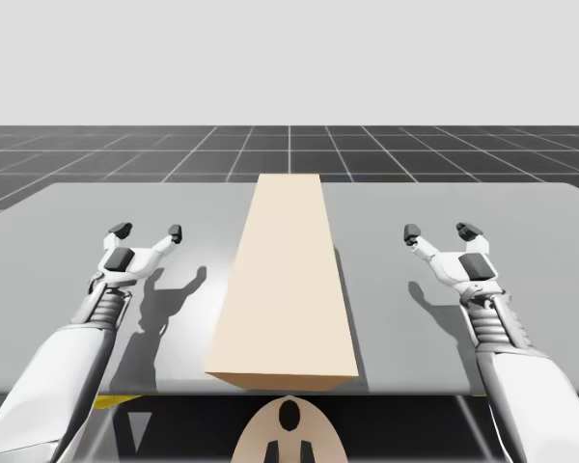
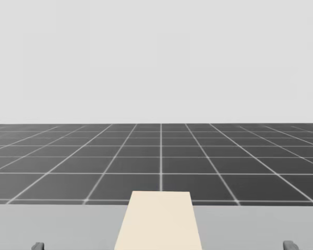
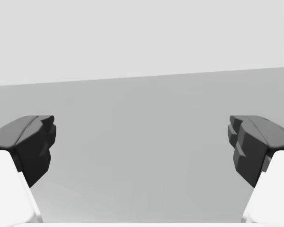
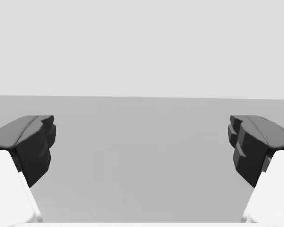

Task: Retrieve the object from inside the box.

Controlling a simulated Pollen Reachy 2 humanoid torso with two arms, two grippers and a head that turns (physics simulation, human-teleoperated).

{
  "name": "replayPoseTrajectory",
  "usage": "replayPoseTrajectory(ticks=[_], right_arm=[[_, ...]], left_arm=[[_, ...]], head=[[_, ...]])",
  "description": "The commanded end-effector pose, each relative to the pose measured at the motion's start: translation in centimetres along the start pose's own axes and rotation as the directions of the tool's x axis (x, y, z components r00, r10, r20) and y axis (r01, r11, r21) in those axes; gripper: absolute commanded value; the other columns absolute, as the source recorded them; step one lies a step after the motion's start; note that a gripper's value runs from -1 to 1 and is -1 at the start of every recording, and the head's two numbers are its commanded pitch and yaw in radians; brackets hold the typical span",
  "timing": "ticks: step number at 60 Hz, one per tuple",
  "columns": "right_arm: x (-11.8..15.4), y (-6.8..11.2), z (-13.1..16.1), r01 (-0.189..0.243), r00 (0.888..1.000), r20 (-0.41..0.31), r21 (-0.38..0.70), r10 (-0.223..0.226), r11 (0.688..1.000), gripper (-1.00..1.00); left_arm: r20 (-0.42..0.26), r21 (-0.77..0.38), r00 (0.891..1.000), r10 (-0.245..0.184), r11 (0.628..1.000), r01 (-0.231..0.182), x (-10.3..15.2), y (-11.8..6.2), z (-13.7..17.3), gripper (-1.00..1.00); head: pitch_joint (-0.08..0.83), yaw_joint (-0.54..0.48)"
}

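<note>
A long beige closed box (image 1: 288, 280) lies down the middle of the grey table (image 1: 68, 222), running from the near edge toward the far edge; its far end (image 2: 159, 221) also appears in the head view. Whatever it holds is hidden. My left gripper (image 1: 148, 231) hovers over the table to the left of the box, open with nothing between its fingers (image 3: 35, 144). My right gripper (image 1: 440, 231) hovers to the right of the box, also open and holding nothing, its fingers (image 4: 251, 144) spread wide.
Bare grey table surface (image 3: 142, 156) stretches ahead of both grippers. Beyond the table's far edge lies a dark gridded floor (image 2: 156, 156).
</note>
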Motion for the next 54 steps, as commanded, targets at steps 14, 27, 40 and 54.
replayPoseTrajectory(ticks=[14,27,40,54], right_arm=[[-0.7,0.4,-0.2,0.020,0.997,-0.080,0.090,-0.013,0.996,-1.00],[-1.8,1.4,-0.4,0.019,0.984,-0.174,0.227,0.021,0.974,-1.00],[-2.8,3.7,0.3,-0.027,0.976,-0.181,0.436,0.117,0.899,-1.00],[-3.3,6.7,1.7,-0.033,0.981,-0.123,0.644,0.147,0.764,-1.00]], left_arm=[[-0.060,-0.038,0.998,0.007,0.999,-0.009,-0.5,0.0,-0.3,-1.00],[-0.187,-0.149,0.982,-0.032,0.989,0.004,-1.9,-0.8,-0.4,-1.00],[-0.156,-0.360,0.984,-0.082,0.933,0.021,-1.9,-2.7,0.9,-1.00],[-0.067,-0.524,0.988,-0.141,0.847,0.086,-2.1,-5.6,2.5,-1.00]], head=[[-0.021,0.02],[-0.019,0.02],[-0.020,0.02],[-0.020,0.02]])
